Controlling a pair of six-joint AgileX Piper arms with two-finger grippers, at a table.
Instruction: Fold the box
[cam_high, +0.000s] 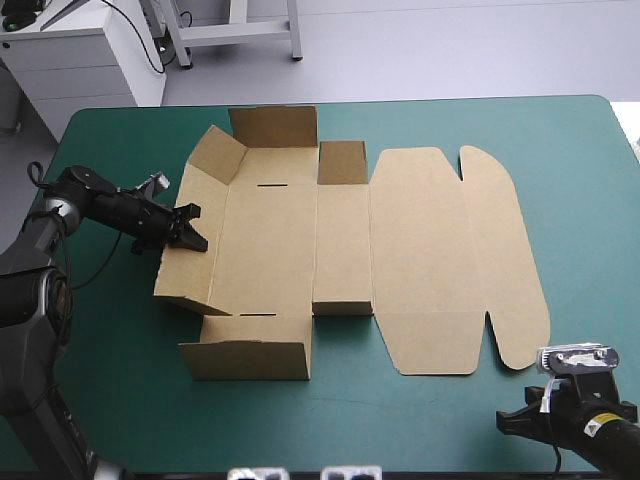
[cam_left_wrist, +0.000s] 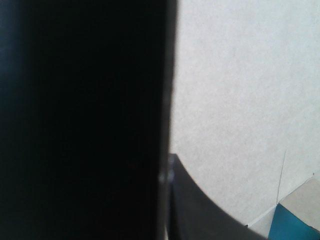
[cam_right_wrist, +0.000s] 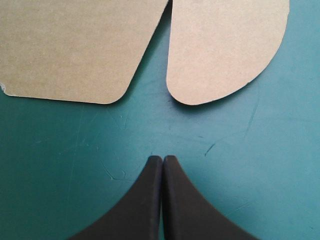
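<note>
Box (cam_high: 340, 240) lies mid-table on teal-green cover (cam_high: 580, 200): 1 sheet, part-formed, w/ 3 walls up at its left end and the lid panel flat at its right end, 2 rounded tabs (cam_right_wrist: 225, 50) on it. Left gripper (cam_high: 188, 228) is at box's left wall, fingers pinched on the board, prob. to keep that wall upright for tucking. Right gripper (cam_right_wrist: 162, 158) sits just off box's near-right corner, fingers closed, empty, clear of the tabs. 2 slots (cam_high: 270, 184) in box's base.
</note>
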